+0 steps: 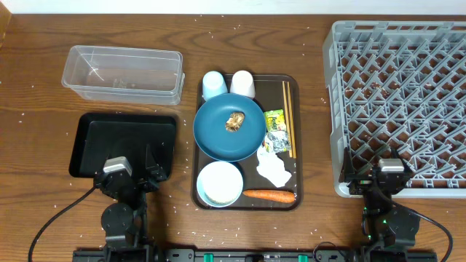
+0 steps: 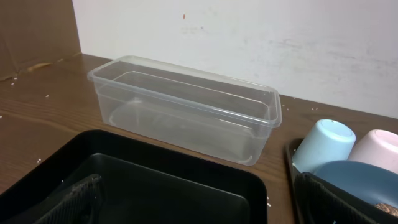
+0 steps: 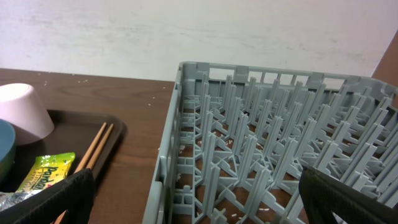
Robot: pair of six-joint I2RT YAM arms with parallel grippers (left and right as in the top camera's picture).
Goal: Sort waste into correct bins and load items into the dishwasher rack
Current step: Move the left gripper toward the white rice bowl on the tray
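On the brown serving tray (image 1: 288,86) sit the blue plate (image 1: 218,135) with a brown food lump (image 1: 234,121), a white bowl (image 1: 220,183), a light blue cup (image 1: 213,84), a whitish cup (image 1: 242,83), chopsticks (image 1: 288,116), a yellow-green wrapper (image 1: 274,121), a white napkin (image 1: 273,167) and an orange carrot (image 1: 269,195). The black tray (image 1: 124,142) and clear tub (image 1: 124,73) lie at the left, the grey rack (image 1: 397,102) at the right. My left gripper (image 1: 125,175) is open over the black tray's near edge. My right gripper (image 1: 384,177) is open at the rack's near left corner.
White rice grains are scattered over the wooden table (image 1: 44,109). A white wall (image 2: 249,31) stands behind the table. The left wrist view shows the clear tub (image 2: 186,109) and both cups (image 2: 323,143). The right wrist view shows the rack (image 3: 273,137), chopsticks (image 3: 96,146) and wrapper (image 3: 46,171).
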